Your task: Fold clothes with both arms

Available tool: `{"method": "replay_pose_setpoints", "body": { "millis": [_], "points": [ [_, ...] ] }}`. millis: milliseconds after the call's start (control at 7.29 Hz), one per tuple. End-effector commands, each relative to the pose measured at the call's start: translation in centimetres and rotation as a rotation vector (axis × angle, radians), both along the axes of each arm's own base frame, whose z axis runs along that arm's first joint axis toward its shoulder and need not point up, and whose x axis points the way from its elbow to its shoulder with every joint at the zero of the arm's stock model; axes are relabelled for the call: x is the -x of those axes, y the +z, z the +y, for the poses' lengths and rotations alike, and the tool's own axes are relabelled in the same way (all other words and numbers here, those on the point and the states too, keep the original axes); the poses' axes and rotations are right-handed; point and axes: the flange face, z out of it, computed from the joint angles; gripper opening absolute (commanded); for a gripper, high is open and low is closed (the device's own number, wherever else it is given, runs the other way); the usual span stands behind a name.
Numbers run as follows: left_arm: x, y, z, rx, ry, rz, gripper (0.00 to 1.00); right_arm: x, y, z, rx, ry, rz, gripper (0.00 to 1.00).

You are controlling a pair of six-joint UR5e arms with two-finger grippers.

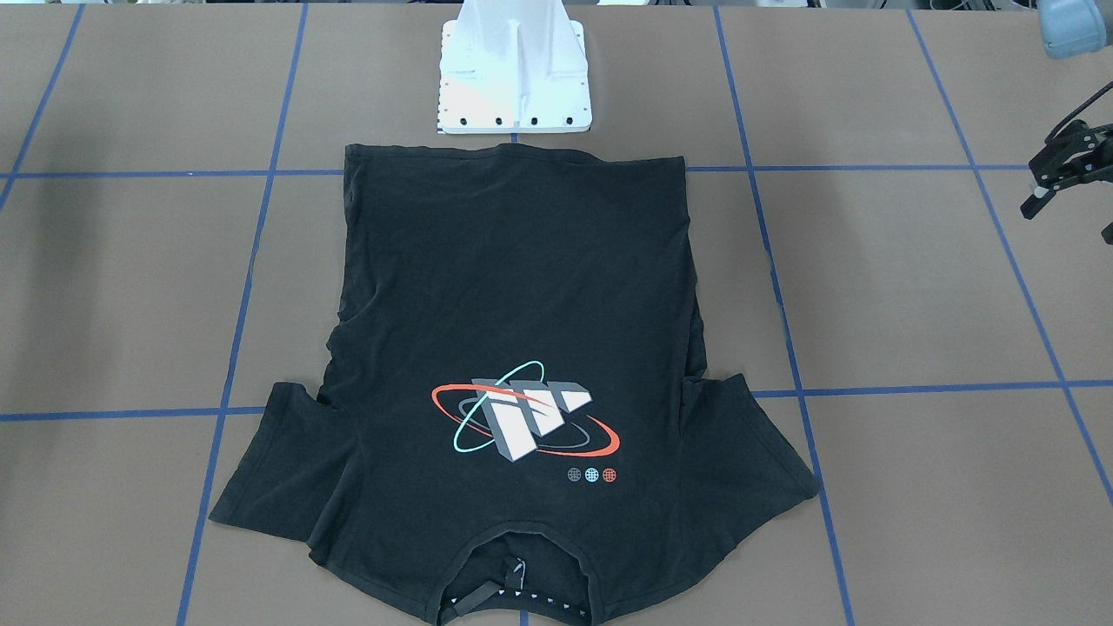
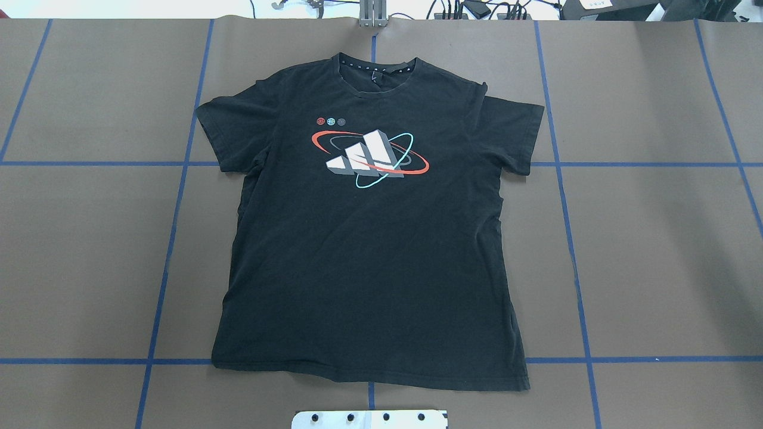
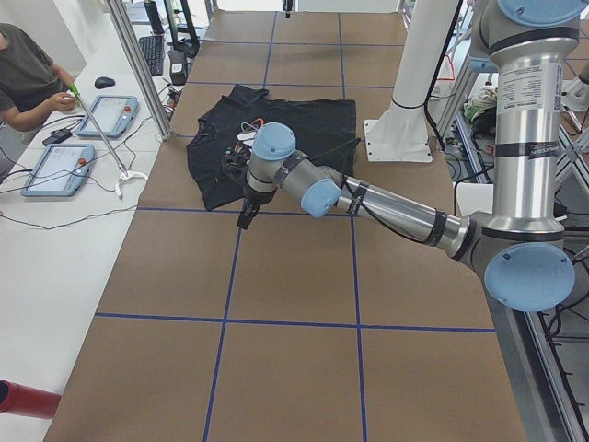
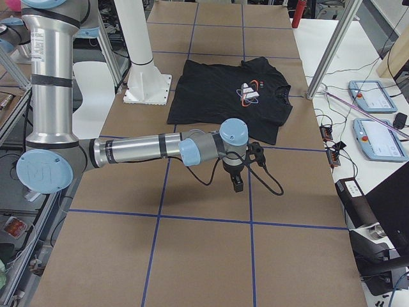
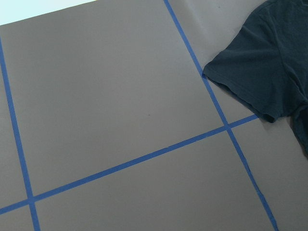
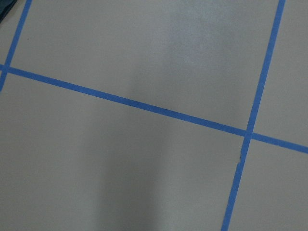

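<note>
A black T-shirt [image 2: 369,256] lies flat and unfolded in the middle of the table [image 2: 656,238]. Its print [image 2: 369,154] faces up and both short sleeves are spread out. Its hem is near the white pedestal [image 1: 515,78] and its collar points away from the robot. The left tool [image 1: 1065,187] hangs above bare table beyond the shirt's sleeve on the robot's left, apart from the cloth; its fingers are spread. The right tool [image 4: 238,182] hangs over bare table on the other side, near a blue tape line [image 4: 249,192]; I cannot tell whether its fingers are spread or pressed together.
</note>
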Motion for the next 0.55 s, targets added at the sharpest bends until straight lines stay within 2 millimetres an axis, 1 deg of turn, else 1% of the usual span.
{"method": "replay_pose_setpoints", "body": {
  "millis": [0,137,411],
  "points": [
    [-0.1,2.0,-1.0,0.049,-0.001,-0.01,1.0,0.4,0.5,-0.1,0.098,-0.011,0.002,1.0],
    [-0.3,3.9,-1.4,0.085,0.0,-0.019,1.0,0.3,0.5,0.1,0.116,-0.01,-0.014,1.0],
    [0.2,5.5,-1.1,0.112,-0.006,-0.03,1.0,-1.1,0.7,0.4,0.128,0.018,-0.027,1.0]
  ]
}}
